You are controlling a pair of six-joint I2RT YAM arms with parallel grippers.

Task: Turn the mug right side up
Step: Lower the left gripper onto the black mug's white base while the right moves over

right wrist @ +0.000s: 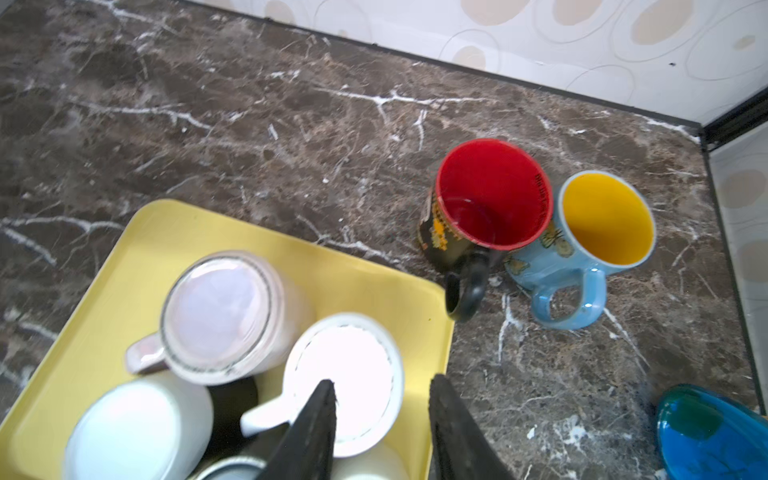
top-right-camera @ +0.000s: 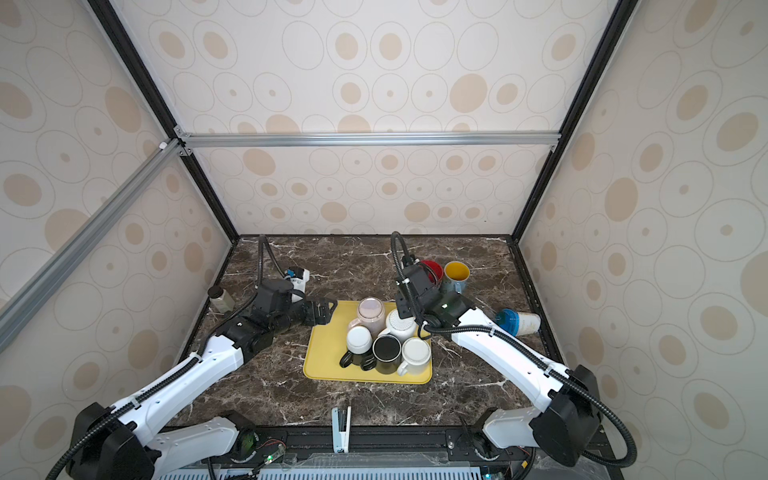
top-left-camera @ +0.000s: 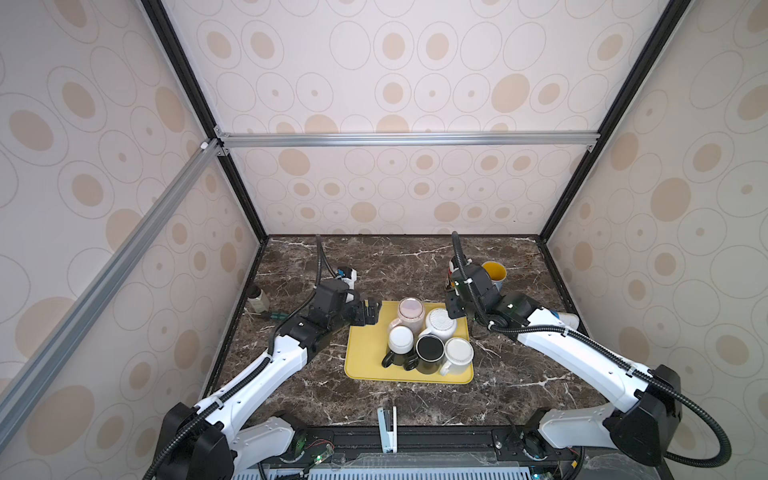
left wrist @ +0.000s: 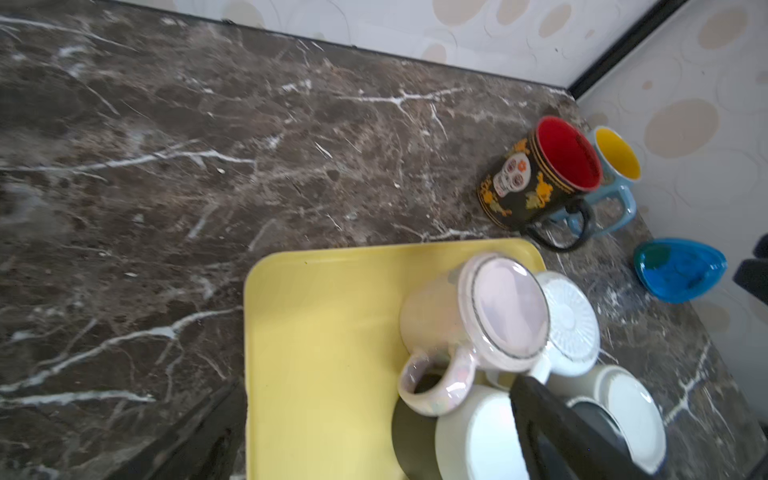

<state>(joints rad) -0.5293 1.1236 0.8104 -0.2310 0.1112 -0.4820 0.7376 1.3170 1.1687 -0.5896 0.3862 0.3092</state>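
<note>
**Both top views.** A yellow tray [top-left-camera: 365, 365] lies at the middle of the worktop [top-left-camera: 519, 374]. It carries five mugs, all bottom up and crowded on its right half: pink mug [top-left-camera: 411, 312], ribbed mug [top-left-camera: 441, 323], white-based mug [top-left-camera: 401, 337], black mug [top-left-camera: 430, 352] and cream mug [top-left-camera: 458, 354]. The left pincer [top-left-camera: 371, 311] stands spread over the tray's far left corner, holding nothing. The right pincer [top-left-camera: 455, 309] is above the tray's far right corner, beside the ribbed mug; its fingers are hidden under the wrist here. Toward the worktop's far right corner, a red mug [top-right-camera: 432, 270] and a yellow-lined mug [top-right-camera: 457, 274] stand upright, close together. A blue cup [top-right-camera: 517, 322] lies on its side at the right edge.

**Left wrist view.** One dark finger [left wrist: 561, 428] crosses in front of the black mug and the white-based mug. The other is a blur over the worktop beside the tray. The pink mug shows its upturned base.

**Right wrist view.** The right pincer's fingers [right wrist: 316, 424] stand partly apart with nothing pinched between them. They are above the ribbed mug's upturned base and the tray's edge.
</note>
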